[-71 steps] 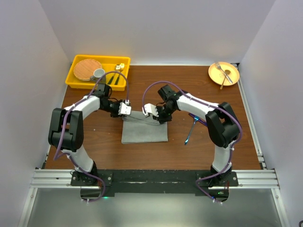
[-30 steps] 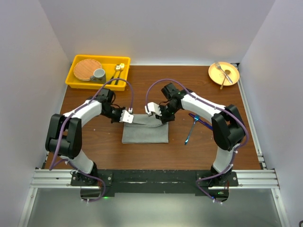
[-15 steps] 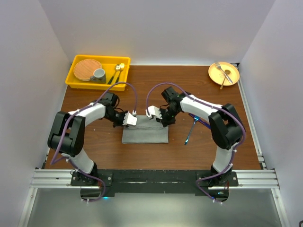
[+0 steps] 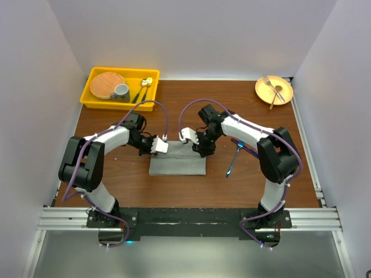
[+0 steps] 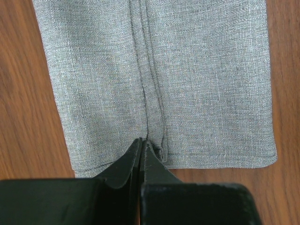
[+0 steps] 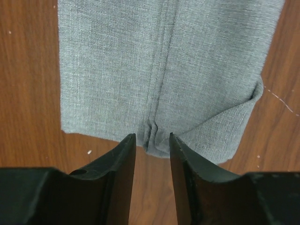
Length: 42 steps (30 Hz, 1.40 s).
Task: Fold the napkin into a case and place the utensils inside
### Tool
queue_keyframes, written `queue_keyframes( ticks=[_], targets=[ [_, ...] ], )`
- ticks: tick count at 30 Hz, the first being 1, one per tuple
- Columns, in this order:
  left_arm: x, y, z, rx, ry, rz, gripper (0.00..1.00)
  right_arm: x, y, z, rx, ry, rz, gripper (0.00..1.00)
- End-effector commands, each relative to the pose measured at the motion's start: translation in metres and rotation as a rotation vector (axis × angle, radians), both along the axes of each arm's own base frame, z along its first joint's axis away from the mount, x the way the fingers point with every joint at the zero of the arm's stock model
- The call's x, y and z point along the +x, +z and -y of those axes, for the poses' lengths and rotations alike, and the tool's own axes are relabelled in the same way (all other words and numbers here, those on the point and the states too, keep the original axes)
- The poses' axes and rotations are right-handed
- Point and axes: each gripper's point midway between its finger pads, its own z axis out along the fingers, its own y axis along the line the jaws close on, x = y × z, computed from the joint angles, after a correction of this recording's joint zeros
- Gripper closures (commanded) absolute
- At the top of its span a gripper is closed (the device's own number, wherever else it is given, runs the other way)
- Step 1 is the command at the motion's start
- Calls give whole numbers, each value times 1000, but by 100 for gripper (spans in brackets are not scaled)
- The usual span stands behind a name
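The grey napkin (image 4: 177,164) lies folded as a flat oblong on the brown table, with a seam running along its middle (image 5: 187,84) (image 6: 117,70). My left gripper (image 4: 157,146) (image 5: 142,141) is at the napkin's left end, shut on the seam's edge. At the right end my right gripper (image 4: 188,137) (image 6: 152,138) stands open, its fingers either side of the puckered seam without touching it. The blue-handled utensils (image 4: 235,156) lie on the table to the right of the napkin, partly under my right arm.
A yellow bin (image 4: 95,99) at the back left holds a wooden plate, a grey cup (image 4: 120,90) and dark-handled cutlery. An orange plate (image 4: 283,96) with a silver fork sits at the back right corner.
Both grippers brought the napkin's far edge down over the cloth, making it narrower. The right gripper's jaws have just opened and let go of the cloth.
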Motion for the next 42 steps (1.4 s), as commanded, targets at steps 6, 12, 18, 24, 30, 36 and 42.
queue_keyframes(
  ticks=[6,12,18,24,30,36,42],
  targets=[
    [-4,-11,-4,26,-2,-13,100,12,89,-11,159,-178,-56,62],
    [-4,-11,-3,21,-5,-13,100,40,81,-22,182,-389,-122,64],
    [-5,-11,-5,28,-7,-11,100,56,53,-23,130,-514,-149,63],
    [-5,-11,-4,27,-1,-12,100,46,26,-15,71,-549,-202,64],
    [-7,-13,-6,32,18,-28,100,31,2,-5,19,-547,-228,73],
    [-8,-12,-6,29,52,-49,100,30,-18,0,-19,-546,-221,80],
    [8,35,-1,-166,278,-138,93,32,-35,5,-54,-563,-208,81]
  ],
)
